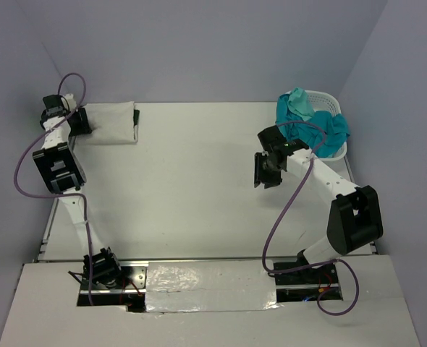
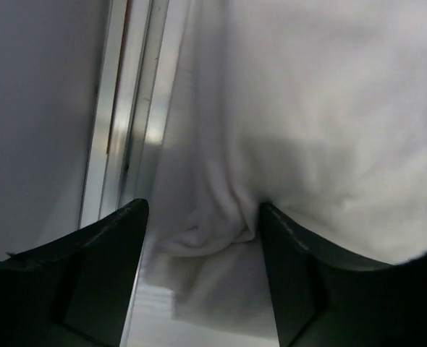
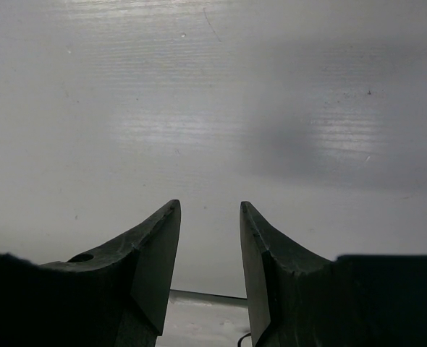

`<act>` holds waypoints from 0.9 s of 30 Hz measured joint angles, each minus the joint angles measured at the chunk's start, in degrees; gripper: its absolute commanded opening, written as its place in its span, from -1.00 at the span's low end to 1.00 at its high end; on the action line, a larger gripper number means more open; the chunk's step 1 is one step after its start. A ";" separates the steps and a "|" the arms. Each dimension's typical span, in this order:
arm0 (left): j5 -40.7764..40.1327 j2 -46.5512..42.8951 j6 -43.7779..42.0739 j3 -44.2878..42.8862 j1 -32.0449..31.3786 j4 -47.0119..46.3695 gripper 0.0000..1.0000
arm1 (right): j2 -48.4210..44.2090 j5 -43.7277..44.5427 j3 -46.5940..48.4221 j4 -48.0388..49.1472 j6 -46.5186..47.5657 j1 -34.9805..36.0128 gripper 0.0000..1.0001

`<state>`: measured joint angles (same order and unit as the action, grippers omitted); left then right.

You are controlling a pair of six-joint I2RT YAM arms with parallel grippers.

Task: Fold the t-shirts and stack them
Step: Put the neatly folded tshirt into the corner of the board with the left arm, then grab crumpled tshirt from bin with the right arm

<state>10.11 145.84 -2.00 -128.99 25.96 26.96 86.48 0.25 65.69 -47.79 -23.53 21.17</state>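
Our left tool (image 2: 203,210) stands with its jaws apart and clamps nothing. The folded white t-shirt (image 2: 307,108) lies right under and ahead of it, with a bunched fold of its edge sitting in the gap between the two fingers and the bench's metal rail (image 2: 130,108) off to the tool's left. Our right tool (image 3: 210,210) also holds its jaws apart with nothing in them, over bare bench (image 3: 199,87), and the teal t-shirts (image 1: 318,124) hang out of the white basket (image 1: 326,96) just beyond it and to its right, well apart from the white one.
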 measured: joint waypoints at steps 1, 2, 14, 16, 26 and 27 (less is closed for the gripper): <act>-0.44 -0.15 0.50 -0.02 0.04 -0.13 0.61 | 0.00 -0.02 0.13 -0.20 0.00 0.00 -0.06; -0.57 -0.39 0.70 -0.02 0.17 0.26 0.67 | 0.00 -0.04 0.42 -0.50 0.00 0.00 -0.02; -2.86 -15.78 -2.56 -0.92 -0.94 6.01 0.99 | -4.66 -3.23 10.64 -3.85 1.36 -1.53 0.64; -3.02 -21.92 -3.98 -0.20 -1.46 6.60 0.99 | -5.46 -4.98 13.84 -4.28 2.60 -3.32 0.68; 1.22 -55.78 -15.34 15.76 -4.83 18.60 0.99 | 2.62 -10.19 35.93 -2.08 5.51 -20.20 0.67; 1.88 -58.82 -16.37 19.23 -5.60 20.26 0.99 | 5.01 -10.25 37.86 -1.75 5.31 -21.70 0.65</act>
<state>11.99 87.02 -18.37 -109.75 20.36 47.22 91.48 -10.00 103.55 -49.54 -18.22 -0.54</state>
